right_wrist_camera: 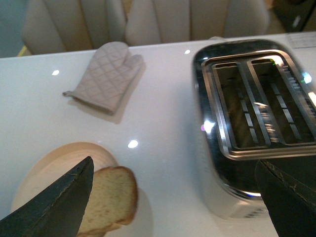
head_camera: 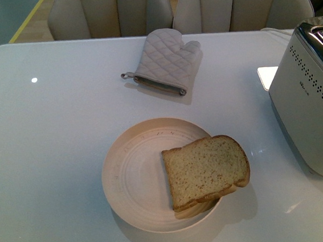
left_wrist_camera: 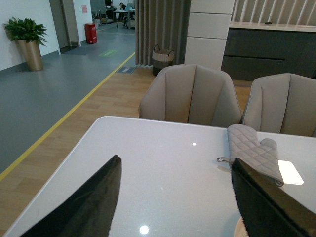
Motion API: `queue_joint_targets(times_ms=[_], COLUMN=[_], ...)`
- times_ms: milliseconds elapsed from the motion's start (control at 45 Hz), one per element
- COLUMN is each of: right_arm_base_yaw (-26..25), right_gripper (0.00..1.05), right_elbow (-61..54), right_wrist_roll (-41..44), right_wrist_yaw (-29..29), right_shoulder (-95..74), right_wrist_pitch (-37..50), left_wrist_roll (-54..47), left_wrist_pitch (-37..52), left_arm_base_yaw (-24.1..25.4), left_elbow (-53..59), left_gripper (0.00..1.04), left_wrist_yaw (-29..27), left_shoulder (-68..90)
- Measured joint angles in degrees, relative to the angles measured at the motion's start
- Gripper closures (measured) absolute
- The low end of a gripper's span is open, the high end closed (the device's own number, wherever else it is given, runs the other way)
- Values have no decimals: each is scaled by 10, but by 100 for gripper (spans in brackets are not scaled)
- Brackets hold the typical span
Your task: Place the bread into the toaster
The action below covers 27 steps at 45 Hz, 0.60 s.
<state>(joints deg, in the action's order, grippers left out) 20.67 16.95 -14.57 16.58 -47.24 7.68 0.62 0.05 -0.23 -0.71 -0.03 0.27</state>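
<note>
Both pincers released: I see left gripper and right gripper gaping, nothing between the fingers. White table. Toaster stands at right. Plate centre. Bread lies on the plate's toaster side, overhanging the rim.

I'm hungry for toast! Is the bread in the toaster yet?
Not yet. Done: nothing; the bread lies on its plate and the toaster has empty slots. In hand: nothing; the left gripper and right gripper are both open and empty. To do: grasp the bread, carry it over, drop it into a slot.
</note>
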Motion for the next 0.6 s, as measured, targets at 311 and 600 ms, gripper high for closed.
queue_joint_targets(times_ms=[311, 600], right_arm_base_yaw=[22, 18], right_gripper=[9, 9], right_elbow=[86, 119], right_wrist_roll=[-55, -150], right_wrist_yaw=[-67, -150], right_shoulder=[-334, -524], right_wrist_pitch=[153, 219], left_wrist_roll=[-1, -1], left_wrist_pitch=[0, 0], left_arm_base_yaw=[0, 0], left_elbow=[0, 0], left_gripper=[7, 7], left_wrist_yaw=[0, 0], left_shoulder=[0, 0])
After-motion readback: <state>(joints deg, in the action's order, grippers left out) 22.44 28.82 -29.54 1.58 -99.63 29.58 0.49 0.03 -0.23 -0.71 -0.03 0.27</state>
